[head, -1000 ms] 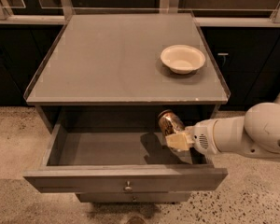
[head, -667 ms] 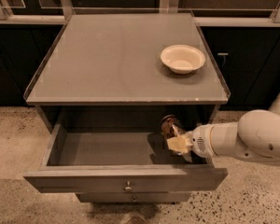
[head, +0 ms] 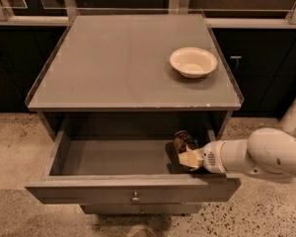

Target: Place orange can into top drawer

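A: Status on the can [head: 184, 140]?
B: Can is inside the open drawer [head: 113, 157], right side, near the front. My gripper [head: 189, 158] is in the drawer too, right against it.
A: Gripping?
B: Can't tell from this angle. Bowl [head: 193, 61] is up on the cabinet top [head: 113, 63], right side.
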`<state>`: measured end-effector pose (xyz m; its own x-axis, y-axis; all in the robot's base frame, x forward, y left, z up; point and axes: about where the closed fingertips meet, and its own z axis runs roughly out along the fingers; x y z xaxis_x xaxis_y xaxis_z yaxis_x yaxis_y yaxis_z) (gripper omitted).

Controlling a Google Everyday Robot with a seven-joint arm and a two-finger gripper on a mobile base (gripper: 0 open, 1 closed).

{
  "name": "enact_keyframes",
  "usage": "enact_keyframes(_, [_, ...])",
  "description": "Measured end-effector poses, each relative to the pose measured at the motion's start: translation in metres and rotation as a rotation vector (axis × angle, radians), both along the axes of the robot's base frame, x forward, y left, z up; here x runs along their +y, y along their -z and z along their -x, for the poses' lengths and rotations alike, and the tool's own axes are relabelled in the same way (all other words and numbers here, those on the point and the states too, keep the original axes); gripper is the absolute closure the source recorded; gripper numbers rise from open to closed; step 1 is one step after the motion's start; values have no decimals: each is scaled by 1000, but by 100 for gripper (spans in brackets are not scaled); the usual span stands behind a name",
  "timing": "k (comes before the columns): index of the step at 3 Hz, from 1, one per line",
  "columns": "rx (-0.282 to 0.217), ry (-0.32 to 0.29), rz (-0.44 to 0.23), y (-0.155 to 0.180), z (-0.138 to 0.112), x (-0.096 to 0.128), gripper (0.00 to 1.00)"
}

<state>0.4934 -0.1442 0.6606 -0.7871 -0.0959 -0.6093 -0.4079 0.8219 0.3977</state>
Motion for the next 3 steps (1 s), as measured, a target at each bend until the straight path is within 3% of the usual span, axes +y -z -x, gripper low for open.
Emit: enact_keyframes(3, [3,-1,-2,1,0,0,10])
